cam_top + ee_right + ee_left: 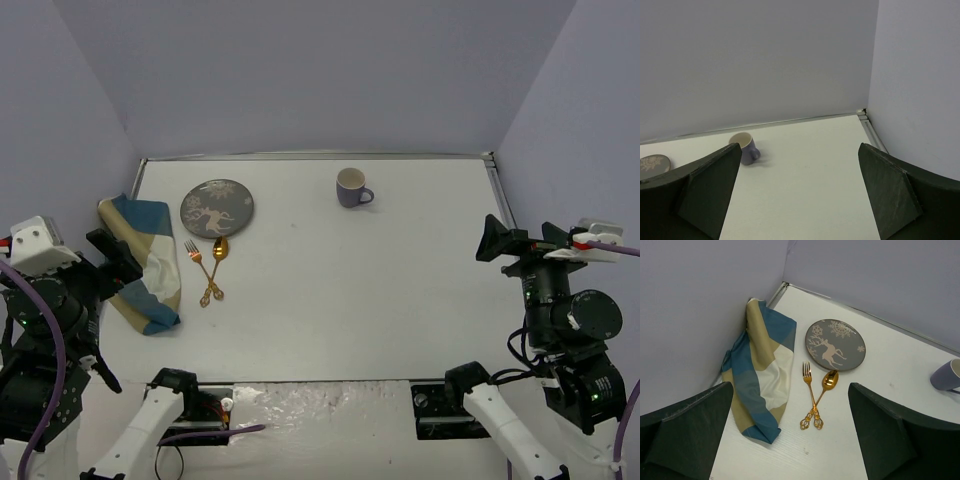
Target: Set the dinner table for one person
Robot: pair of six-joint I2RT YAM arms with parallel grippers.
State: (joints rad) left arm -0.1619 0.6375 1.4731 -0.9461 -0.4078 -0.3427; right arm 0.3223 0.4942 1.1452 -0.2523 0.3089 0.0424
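Soft, even light falls from above. The white worktop [400,300] is bright without hard glare. The mug [351,187] throws only a faint shadow. All three views are in sharp focus.

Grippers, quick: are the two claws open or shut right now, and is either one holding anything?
Left gripper: open, holding nothing.
Right gripper: open, holding nothing.
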